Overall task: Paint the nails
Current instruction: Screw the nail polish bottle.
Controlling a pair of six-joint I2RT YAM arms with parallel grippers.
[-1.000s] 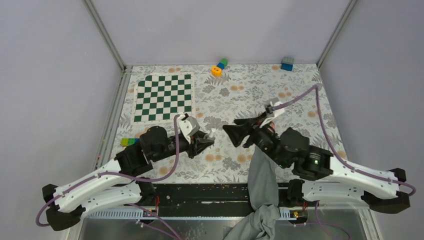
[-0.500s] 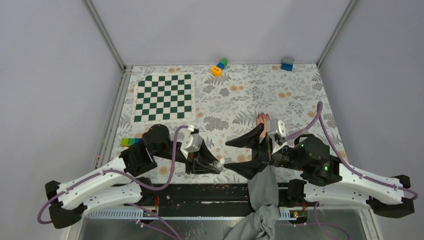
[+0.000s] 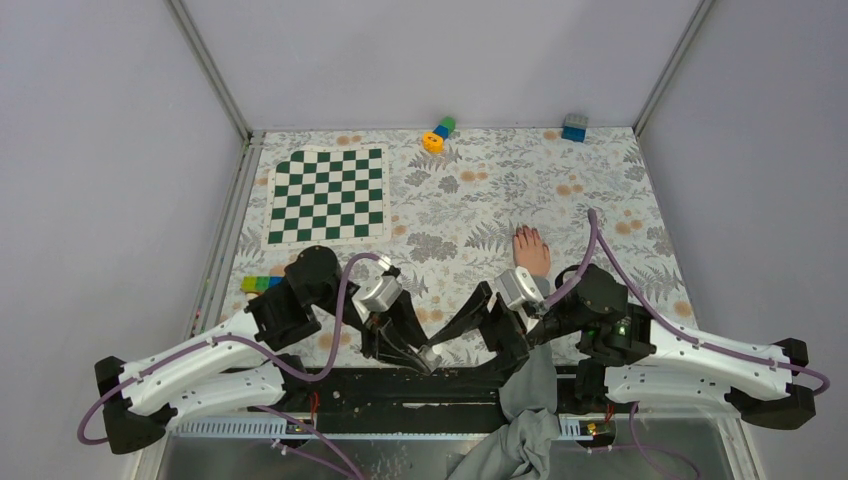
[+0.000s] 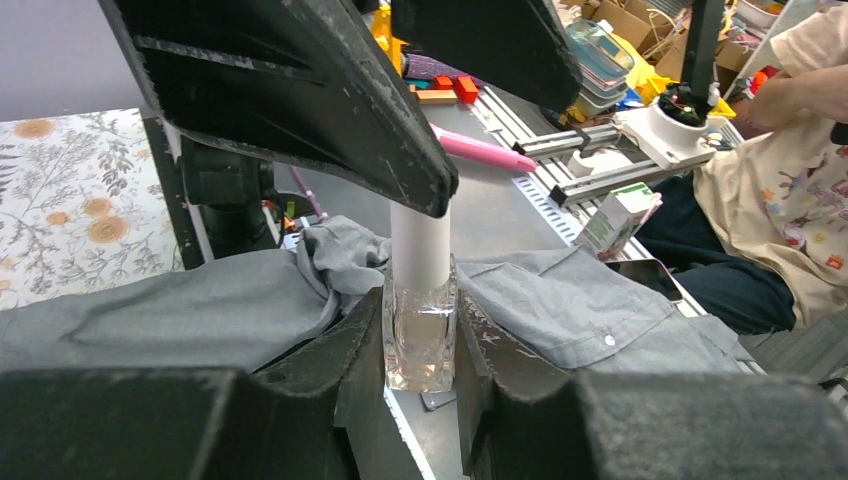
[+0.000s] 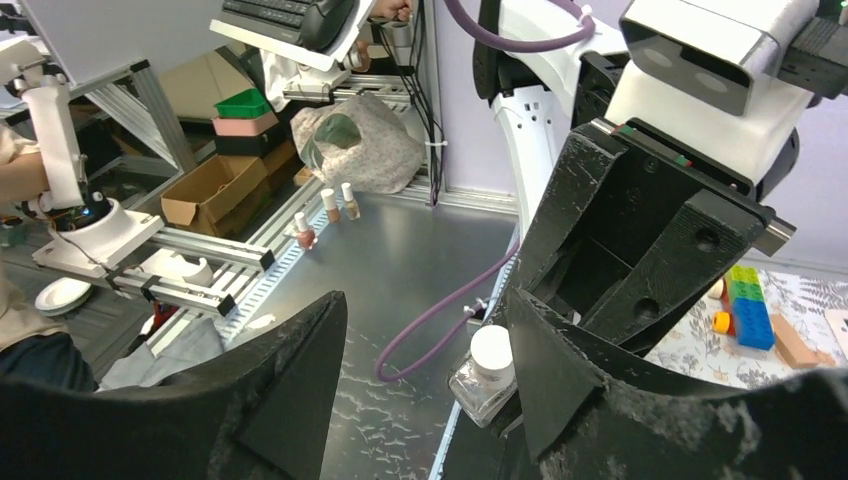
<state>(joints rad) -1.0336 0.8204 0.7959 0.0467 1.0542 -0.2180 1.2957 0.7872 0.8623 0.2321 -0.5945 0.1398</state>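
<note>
A bare hand [image 3: 531, 250] lies flat on the floral cloth, its grey sleeve [image 3: 531, 395] running off the near edge. The nails are too small to make out. My left gripper [image 3: 424, 352] [image 4: 420, 315] is shut on a clear polish bottle [image 4: 420, 345] [image 5: 480, 385] with a white cap [image 4: 420, 240], upright over the near edge. My right gripper [image 3: 455, 343] [image 5: 428, 300] is open and points at the bottle. One of its fingers [image 4: 300, 90] sits right above the cap; the other [image 4: 490, 40] stands apart.
A green checkerboard mat [image 3: 327, 195] lies at the back left. Toy blocks [image 3: 438, 133] and a blue brick [image 3: 574, 127] sit at the far edge, coloured bricks [image 3: 258, 283] by the left arm. Several small bottles [image 5: 325, 205] stand on the metal bench beyond the table.
Both grippers have drawn back from the middle of the cloth to the near edge, the left still holding the bottle. The right one has swung off the hand, which now shows.
</note>
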